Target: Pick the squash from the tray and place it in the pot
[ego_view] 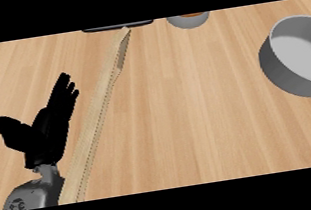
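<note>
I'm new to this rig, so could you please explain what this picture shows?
This is the view from the robot's head, looking steeply down at a wooden counter. The black shape at lower left is its left hand on a grey forearm, open, fingers up, resting and holding nothing. The right hand is out of view. A grey pot stands at the right. A long pale wooden strip runs diagonally beside the hand; whether it is the tray, I cannot tell. A small grey container and a dark object are cut off at the top edge. No squash shows.
</note>
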